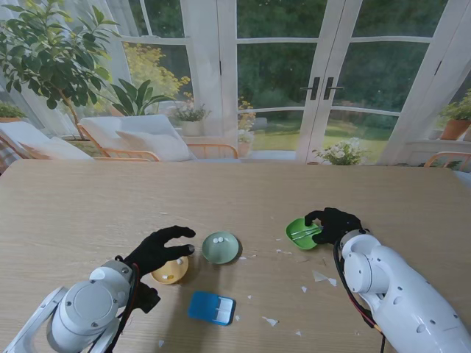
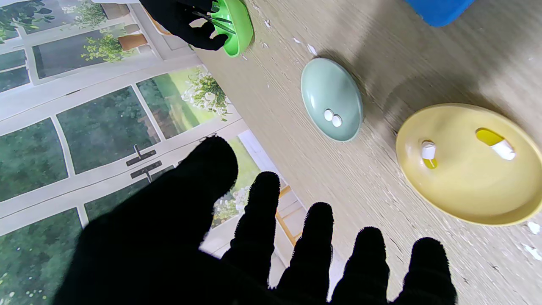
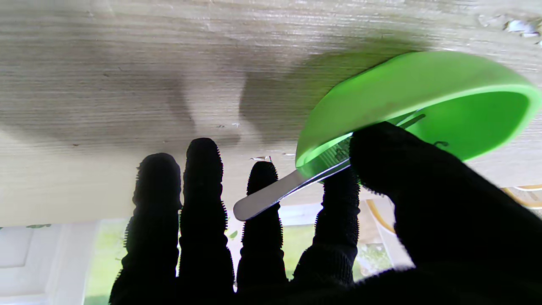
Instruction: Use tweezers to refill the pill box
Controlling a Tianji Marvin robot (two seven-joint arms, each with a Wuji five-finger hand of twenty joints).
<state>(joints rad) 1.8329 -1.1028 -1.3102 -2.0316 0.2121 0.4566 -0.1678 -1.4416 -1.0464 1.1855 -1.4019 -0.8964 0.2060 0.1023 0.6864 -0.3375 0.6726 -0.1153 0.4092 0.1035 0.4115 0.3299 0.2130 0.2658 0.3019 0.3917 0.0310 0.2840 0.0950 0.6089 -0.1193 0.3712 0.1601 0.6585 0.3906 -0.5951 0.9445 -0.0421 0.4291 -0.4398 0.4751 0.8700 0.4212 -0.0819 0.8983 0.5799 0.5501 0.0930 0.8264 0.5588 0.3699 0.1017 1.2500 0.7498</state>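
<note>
The right hand (image 1: 335, 223) is part open around the tweezers (image 3: 292, 184) at the green dish's (image 3: 423, 84) rim; bare tabletop (image 3: 127, 84) lies beyond its fingers (image 3: 203, 190). The left hand (image 1: 158, 250) is spread, holding nothing.

No text, label, brand, number or sign could be read in any of the three views. The blue pill box (image 1: 212, 307), the green dish (image 1: 301, 233), the pale green dish (image 1: 220, 248) and the yellow dish (image 2: 468, 163) all showed plain surfaces. The pills (image 2: 333, 117) were too small for any marking to be made out.
</note>
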